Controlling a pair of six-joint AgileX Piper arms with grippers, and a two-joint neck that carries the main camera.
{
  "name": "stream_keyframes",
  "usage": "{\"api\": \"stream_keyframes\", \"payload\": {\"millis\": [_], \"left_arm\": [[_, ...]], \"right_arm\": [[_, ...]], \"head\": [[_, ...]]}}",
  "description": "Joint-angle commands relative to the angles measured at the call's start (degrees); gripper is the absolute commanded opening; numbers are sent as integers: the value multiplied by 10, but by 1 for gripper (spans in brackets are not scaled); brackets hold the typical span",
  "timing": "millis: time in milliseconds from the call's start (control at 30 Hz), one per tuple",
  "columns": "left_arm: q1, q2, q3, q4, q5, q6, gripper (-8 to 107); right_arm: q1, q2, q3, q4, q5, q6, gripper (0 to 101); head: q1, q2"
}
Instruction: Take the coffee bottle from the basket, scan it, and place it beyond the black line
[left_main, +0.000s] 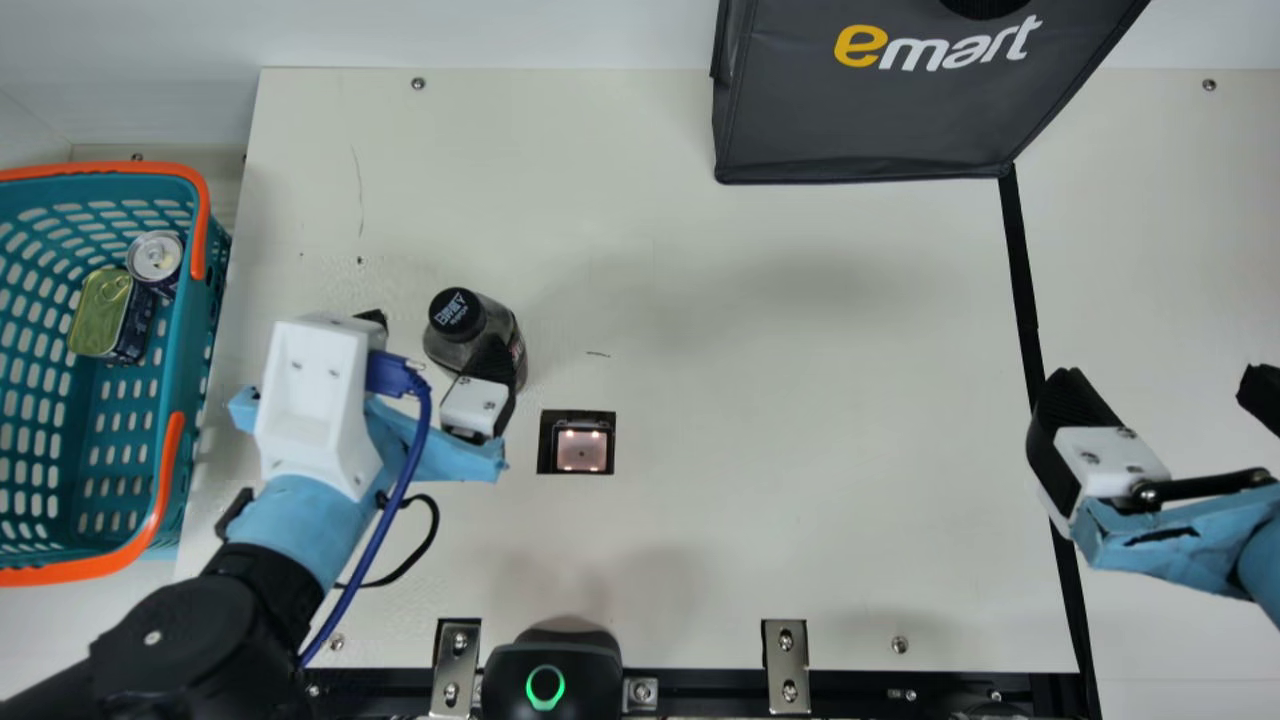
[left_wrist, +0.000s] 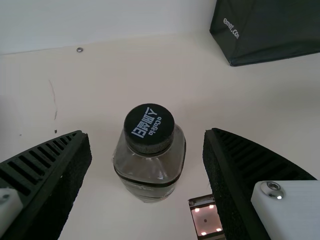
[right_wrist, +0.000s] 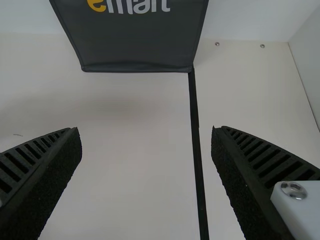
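Coffee bottle (left_wrist: 150, 165) stands upright on the table (left_main: 760, 420), out of the basket (left_main: 196, 330), long axis vertical, between the spread fingers of the left gripper (left_main: 432, 338), gap each side, so we judge closing inward grips it. Scanner window (left_main: 582, 452) sits near, toward our right. Left gripper is clearly nearer for us; right gripper (left_main: 1165, 378), open and empty, hangs well apart by the black line (left_main: 1021, 260).

"What is the left arm (left_main: 160, 650) wearing?"

"A screw-dotted white housing (left_main: 315, 400) and light-blue wrap (left_main: 295, 515), and a blue cable (left_main: 415, 458) is trailing."

"And the right arm (left_main: 1266, 570)?"

"A black streak (left_main: 1160, 537) is marking its blue cover (left_main: 1215, 550). Left hand (left_main: 432, 336) and right hand (left_main: 1163, 385) are baring ribbed black fingers (right_wrist: 255, 155) on white blocks (left_main: 1108, 455)."
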Motion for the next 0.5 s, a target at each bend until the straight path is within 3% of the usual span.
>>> {"api": "stream_keyframes", "payload": {"millis": [0,467], "left_arm": [[2,8,3,10,-4,-25,90],[69,53,9,57,-73,-58,90]], "right_arm": [[0,0,0,0,0,0,91],[0,0,0,0,0,0,91]], "head": [[-16,1],[-16,1]]}}
